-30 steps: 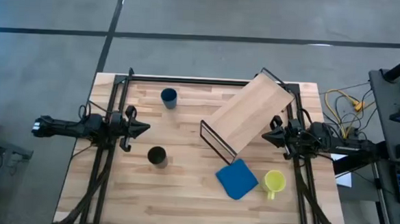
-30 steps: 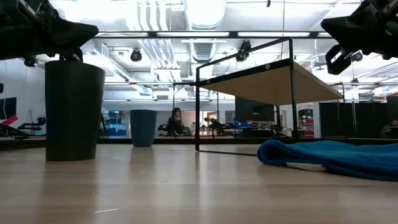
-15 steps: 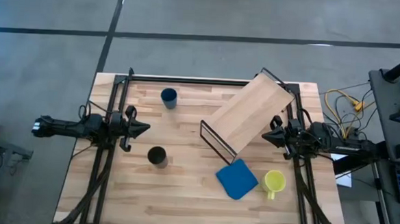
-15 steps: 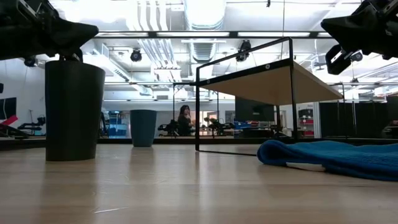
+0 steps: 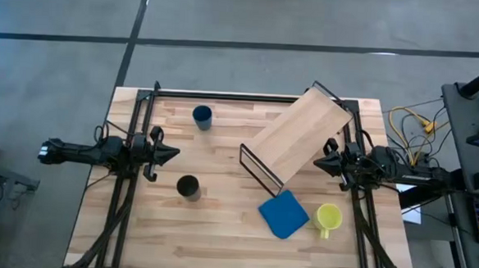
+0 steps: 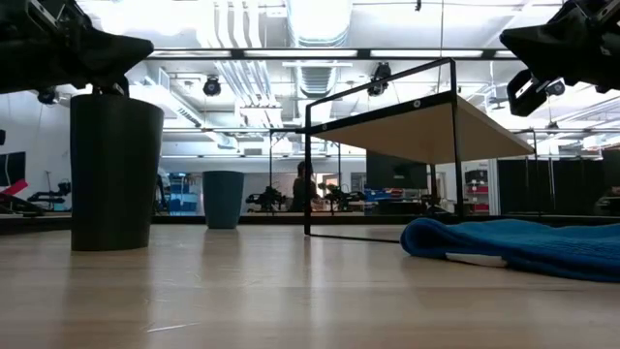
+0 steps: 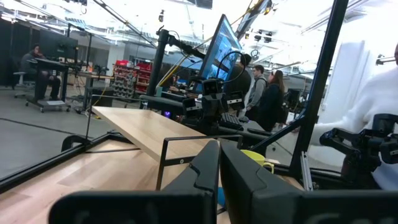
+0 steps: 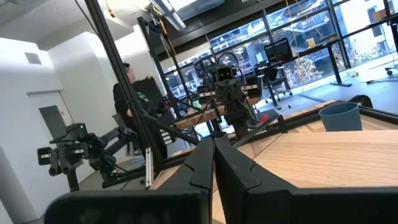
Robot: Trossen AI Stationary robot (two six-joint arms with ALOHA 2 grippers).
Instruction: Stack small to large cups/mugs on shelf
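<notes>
1 yellow mug, 1 blue cup, 1 black cup, 1 shelf.

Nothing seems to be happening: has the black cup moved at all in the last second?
No. The black cup sits at the same spot, left of the shelf.

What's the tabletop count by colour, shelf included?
Blue: 2, the dark blue cup and the flat blue square cloth pad
Black: 1, the taller black cup
Yellow: 1, the bright yellow mug with a handle
Light wood: 1, the long light-wood shelf on a thin black metal frame
Total: 5
</notes>
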